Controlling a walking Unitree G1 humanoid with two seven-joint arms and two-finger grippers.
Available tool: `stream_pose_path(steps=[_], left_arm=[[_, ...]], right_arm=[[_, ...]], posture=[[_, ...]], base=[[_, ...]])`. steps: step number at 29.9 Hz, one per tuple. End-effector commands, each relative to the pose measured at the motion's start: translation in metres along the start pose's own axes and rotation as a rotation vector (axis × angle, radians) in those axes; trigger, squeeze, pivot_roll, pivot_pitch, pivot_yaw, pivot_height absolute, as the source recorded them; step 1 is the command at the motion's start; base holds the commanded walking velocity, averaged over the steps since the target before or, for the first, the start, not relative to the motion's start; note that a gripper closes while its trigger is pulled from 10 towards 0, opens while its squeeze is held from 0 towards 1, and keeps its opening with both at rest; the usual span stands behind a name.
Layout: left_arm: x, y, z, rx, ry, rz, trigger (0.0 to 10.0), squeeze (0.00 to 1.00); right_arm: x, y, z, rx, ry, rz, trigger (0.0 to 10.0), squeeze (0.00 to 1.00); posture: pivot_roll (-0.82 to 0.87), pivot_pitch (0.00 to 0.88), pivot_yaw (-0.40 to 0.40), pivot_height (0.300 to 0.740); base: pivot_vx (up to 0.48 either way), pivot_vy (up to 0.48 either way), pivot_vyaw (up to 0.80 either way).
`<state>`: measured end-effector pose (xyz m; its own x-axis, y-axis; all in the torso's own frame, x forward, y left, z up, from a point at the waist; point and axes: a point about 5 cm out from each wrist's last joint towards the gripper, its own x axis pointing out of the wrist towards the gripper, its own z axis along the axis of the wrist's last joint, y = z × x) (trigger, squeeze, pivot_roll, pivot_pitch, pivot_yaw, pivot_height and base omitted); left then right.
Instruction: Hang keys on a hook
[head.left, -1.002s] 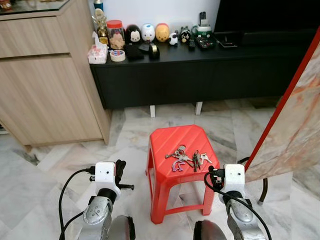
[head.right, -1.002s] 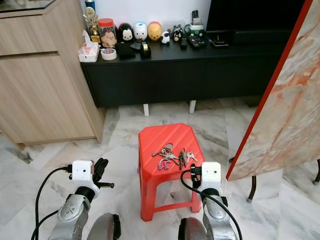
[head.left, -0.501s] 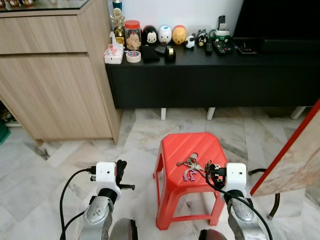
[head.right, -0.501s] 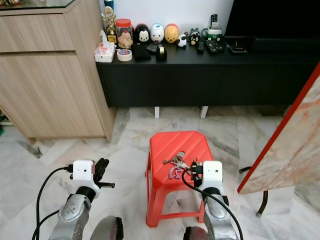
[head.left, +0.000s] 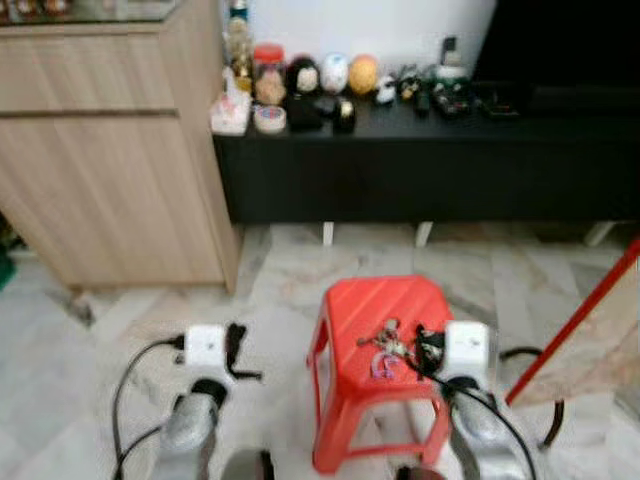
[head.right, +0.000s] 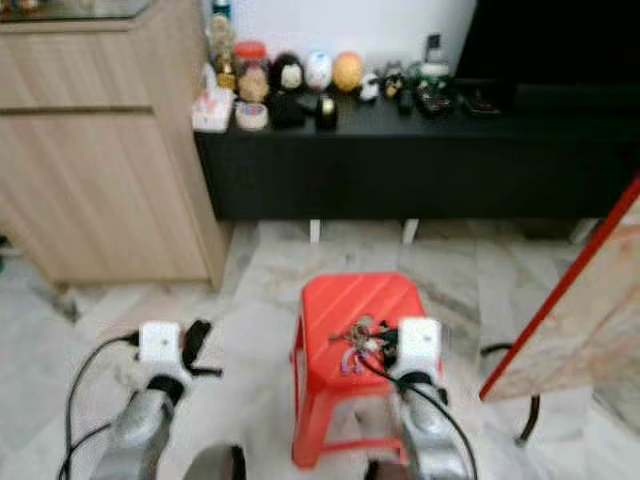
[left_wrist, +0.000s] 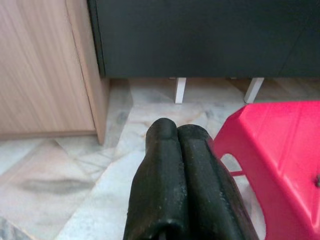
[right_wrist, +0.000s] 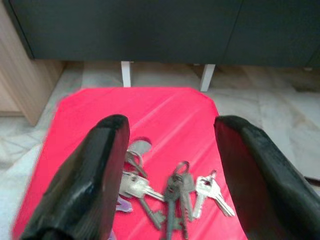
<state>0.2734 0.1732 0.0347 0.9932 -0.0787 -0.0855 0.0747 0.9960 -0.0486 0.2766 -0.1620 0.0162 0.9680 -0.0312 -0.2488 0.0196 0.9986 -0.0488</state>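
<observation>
Red stool (right_wrist: 165, 107); silver keys (right_wrist: 170, 192); black tool fingers (right_wrist: 95, 165); black cabinet (head.left: 420, 160); grey-veined marble floor (head.left: 270, 270).

You were looking at a home living room: a marble floor (head.left: 90, 330), a wooden cabinet (head.left: 110, 150), and a low black TV console (head.left: 420, 160) whose surface carried round toy figures (head.left: 335, 72), a jar (head.left: 267, 72) and remote controls (head.left: 450, 100).
</observation>
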Motion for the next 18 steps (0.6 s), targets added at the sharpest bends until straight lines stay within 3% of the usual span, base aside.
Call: stream_pose_path(steps=[1,6,18], left_arm=[[0.0016,-0.0071,-0.0015,-0.022,0.008,-0.018,10.0,0.0],[0.0017,-0.0068,-0.0036,-0.023,0.013,-0.017,10.0,0.0],[0.0016,-0.0059,-0.0047,-0.026,0.014,-0.017,10.0,0.0]], right_arm=[[-0.0021,-0.0089,-0.0054,-0.007,0.019,-0.024,10.0,0.0],[-0.0026,-0.0071,-0.0038,-0.006,0.008,-0.024,10.0,0.0],[-0.0015,-0.009,-0.0056,0.02,0.023,-0.039,10.0,0.0]], posture=[[-0.03,0.043,-0.009,0.607],[-0.02,0.043,-0.009,0.607],[-0.02,0.043,-0.009,0.607]], base=[[0.292,0.0,0.0],[0.291,0.0,0.46],[0.293,0.0,0.0]])
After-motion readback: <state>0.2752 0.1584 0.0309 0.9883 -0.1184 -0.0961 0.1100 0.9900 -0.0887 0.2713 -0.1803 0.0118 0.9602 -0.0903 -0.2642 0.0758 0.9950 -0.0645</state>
